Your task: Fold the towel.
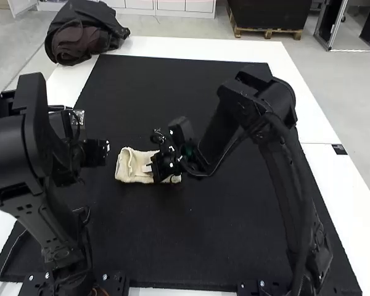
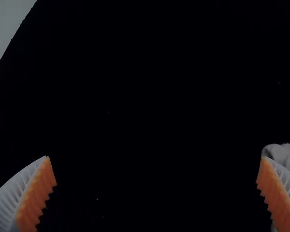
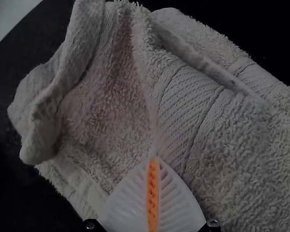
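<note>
Narrow and closed at the tips, the right claw [image 3: 153, 158] seems to pinch a little of the towel [image 1: 127, 170]; creases run to its point, though how many layers it has cannot be told.

With twelve o'clock as the far edge in the high view, the towel lies just off the middle of the mat [image 1: 203, 253], toward nine. It is already folded into a small, rumpled bundle, with a curled, lifted edge [image 3: 41, 116] at its nine o'clock end and loose layers across the top. The job looks well along, with tidying likely the step in hand.

The chief risk is in the pinch. If it has only the upper layer, a pull would open the fold or skew it; if it has them all, the whole bundle would slide over the mat. Should the right claw lift before its pads part fully, the loops could snag and bring the fold up with them. The curled edge, pressed as it is, would set as a lump.

Beyond the towel, toward ten o'clock, the left claw [image 2: 156, 158] stands wide, with nothing between its pads. One finger appears near the towel, so coming in low could shove that end or knock the right claw.
</note>
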`<act>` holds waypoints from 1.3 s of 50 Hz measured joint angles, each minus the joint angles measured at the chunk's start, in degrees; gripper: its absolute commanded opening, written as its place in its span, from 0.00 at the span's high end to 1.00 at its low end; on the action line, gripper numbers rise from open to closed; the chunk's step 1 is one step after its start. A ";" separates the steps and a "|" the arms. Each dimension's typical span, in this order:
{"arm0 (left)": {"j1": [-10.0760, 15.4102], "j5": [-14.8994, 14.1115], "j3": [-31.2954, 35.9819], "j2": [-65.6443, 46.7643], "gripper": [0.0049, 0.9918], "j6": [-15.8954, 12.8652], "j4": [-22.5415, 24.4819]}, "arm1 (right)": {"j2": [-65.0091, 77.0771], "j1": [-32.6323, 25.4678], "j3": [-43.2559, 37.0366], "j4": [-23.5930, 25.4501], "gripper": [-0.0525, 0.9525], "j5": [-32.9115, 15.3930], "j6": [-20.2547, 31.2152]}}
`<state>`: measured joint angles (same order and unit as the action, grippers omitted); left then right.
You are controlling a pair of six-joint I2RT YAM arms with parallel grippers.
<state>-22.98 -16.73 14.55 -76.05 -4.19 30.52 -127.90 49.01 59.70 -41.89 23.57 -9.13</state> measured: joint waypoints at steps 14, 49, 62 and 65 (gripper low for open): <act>0.00 0.00 7.50 4.48 0.02 2.01 -9.40 | 19.08 -3.23 -1.62 8.52 0.97 0.28 -0.72; 14.08 0.98 28.00 36.87 0.02 15.74 -32.02 | 75.76 -36.02 -4.79 17.40 0.97 4.20 -10.40; 14.25 0.44 24.90 53.07 0.02 19.74 -32.37 | 101.90 -44.11 -14.38 17.20 0.97 5.86 -16.31; 14.84 0.39 24.17 56.54 0.02 20.31 -32.46 | 107.30 -45.81 -15.47 17.25 0.97 6.05 -17.11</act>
<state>-8.14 -16.34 38.72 -19.51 16.12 -1.93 -20.60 3.20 44.23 -24.64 29.63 -26.24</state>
